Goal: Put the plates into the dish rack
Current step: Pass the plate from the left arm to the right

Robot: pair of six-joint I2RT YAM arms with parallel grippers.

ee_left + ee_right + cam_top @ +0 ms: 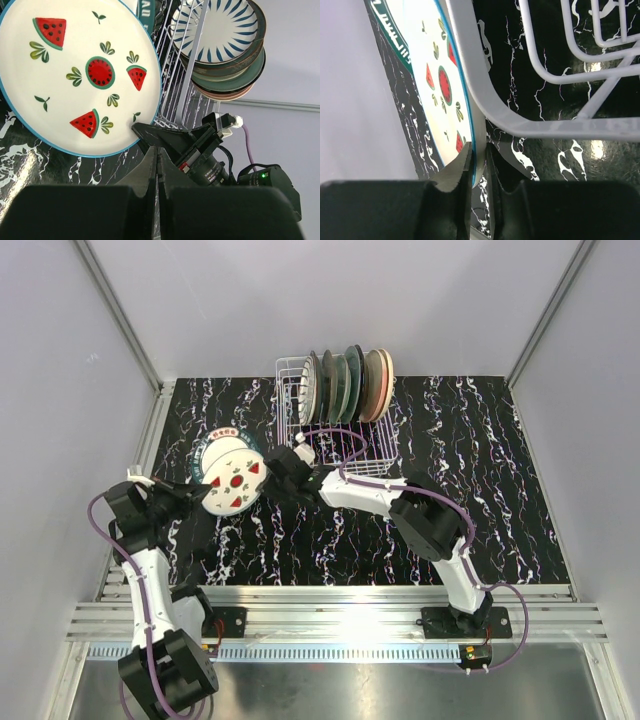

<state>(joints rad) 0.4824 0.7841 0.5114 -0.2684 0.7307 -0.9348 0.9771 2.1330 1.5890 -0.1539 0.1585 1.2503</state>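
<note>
glossy round watermelon plate [80, 75] | rim in right jaws

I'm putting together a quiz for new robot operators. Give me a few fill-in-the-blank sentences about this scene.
1. The plate pinched at its rim by the right end effector is painted with ___ slices.
2. The left end effector is ___, with nothing between its jaws.
3. The plates already loaded stand on edge in the ___ wire dish rack.
Missing words: watermelon; shut; white.
</note>
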